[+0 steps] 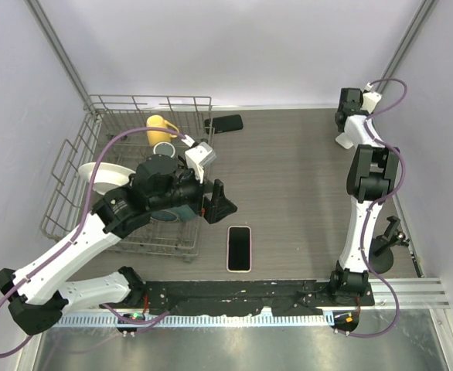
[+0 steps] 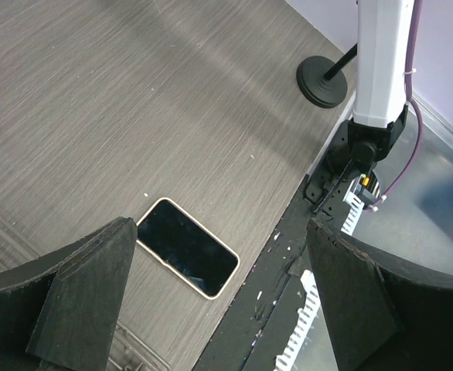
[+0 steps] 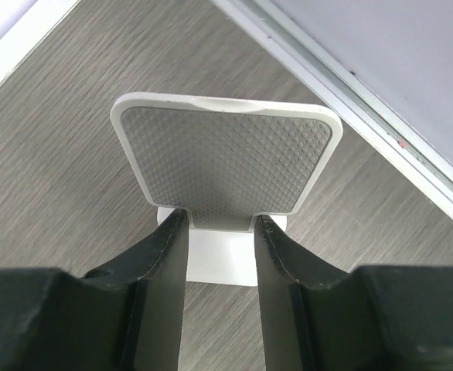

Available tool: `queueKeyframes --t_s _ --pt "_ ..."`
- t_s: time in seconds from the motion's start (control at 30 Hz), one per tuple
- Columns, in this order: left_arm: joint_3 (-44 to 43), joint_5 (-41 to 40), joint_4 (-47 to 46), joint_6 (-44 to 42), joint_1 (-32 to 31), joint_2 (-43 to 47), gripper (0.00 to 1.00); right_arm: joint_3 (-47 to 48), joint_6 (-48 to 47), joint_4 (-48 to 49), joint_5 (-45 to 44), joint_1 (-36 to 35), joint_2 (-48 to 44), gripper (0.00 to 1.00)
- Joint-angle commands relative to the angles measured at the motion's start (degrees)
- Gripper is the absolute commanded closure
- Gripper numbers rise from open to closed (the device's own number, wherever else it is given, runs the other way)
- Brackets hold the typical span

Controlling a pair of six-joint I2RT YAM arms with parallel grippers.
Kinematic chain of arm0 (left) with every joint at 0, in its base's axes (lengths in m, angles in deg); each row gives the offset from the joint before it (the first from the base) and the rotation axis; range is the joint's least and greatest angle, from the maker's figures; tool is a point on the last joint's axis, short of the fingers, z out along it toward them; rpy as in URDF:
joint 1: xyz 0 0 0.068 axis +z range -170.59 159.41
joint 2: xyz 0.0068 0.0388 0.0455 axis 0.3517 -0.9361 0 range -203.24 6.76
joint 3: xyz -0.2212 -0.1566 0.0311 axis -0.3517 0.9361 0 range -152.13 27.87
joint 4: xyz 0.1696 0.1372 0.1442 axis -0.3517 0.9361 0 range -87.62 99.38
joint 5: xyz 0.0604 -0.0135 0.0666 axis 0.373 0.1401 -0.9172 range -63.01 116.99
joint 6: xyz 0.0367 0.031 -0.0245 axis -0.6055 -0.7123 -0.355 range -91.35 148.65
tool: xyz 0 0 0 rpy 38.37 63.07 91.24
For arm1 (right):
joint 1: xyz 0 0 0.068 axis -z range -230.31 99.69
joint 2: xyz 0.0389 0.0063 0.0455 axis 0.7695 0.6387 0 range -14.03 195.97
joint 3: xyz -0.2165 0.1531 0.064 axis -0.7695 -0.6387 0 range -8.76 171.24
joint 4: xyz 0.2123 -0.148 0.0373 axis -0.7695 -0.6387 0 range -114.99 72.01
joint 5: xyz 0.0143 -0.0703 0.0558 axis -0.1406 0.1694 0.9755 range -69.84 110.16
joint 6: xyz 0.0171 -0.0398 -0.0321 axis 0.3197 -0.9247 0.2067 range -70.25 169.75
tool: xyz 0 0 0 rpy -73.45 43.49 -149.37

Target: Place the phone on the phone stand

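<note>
Phone stand (image 3: 223, 154): far right corner of table (image 1: 288, 162), upright, back plate tilted. Right gripper (image 3: 219, 220) pinches its narrow neck, a finger touching each side. Phone (image 1: 240, 248): flat, screen up, near edge, well apart from stand. Left gripper (image 2: 219, 228) spread wide above it, empty.

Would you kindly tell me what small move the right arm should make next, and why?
Probably shift the phone stand a little with the right gripper, then let go: its fingers already pinch the stand's narrow neck, and the phone lies far from it.
</note>
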Motion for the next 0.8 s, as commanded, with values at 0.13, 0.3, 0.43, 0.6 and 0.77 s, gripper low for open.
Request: queueKeyframes --t_s 0.13,0.3,0.43,0.6,0.77 --pt "0.5 0.6 -2.5 0.6 -0.2 2.0 0.04 7.5 25.2 -12.7 -16.2 -1.0 -1.9 0.99" --pt "1.2 -0.3 -2.0 -0.1 -0.2 2.8 0.04 12.6 38.1 -22.2 -22.9 -1.3 1.6 0.99" --pt "0.9 -0.8 -1.3 -1.0 -0.2 2.7 0.04 12.1 43.0 -25.7 -22.7 -1.3 2.5 0.99" --pt "0.6 -0.2 -1.3 -0.5 -0.3 2.6 0.04 15.0 47.6 -29.2 -23.3 -1.3 5.0 0.99" --pt "0.7 -0.3 -1.2 -0.4 -0.2 2.2 0.04 17.7 49.1 -31.2 -23.1 -1.3 7.0 0.99"
